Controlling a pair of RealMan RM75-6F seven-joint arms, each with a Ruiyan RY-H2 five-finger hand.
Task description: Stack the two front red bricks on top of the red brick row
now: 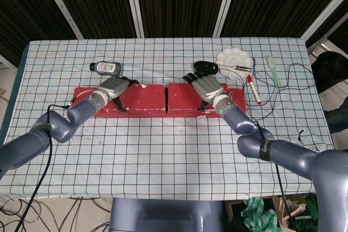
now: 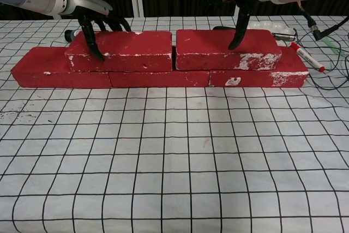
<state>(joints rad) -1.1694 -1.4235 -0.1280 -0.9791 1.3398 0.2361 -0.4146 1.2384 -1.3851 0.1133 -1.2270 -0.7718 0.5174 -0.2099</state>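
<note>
Nearest to me, the checked cloth on the counter [image 2: 180, 162] is lying bare in front of the bricks. Behind it the red brick row [image 2: 158, 78] is running left to right, and two more red bricks are sitting on top of it, almost end to end. The left hand [image 2: 95, 23] is gripping the left upper brick [image 2: 122, 50], its thumb down the front face and its fingers curling over the back. The right hand [image 2: 242, 15] is holding the right upper brick [image 2: 226, 48] the same way. Farther back, a small bottle [image 1: 106, 68], a white paint palette [image 1: 235, 58] and a red marker [image 1: 253, 91] are lying on the cloth.
</note>
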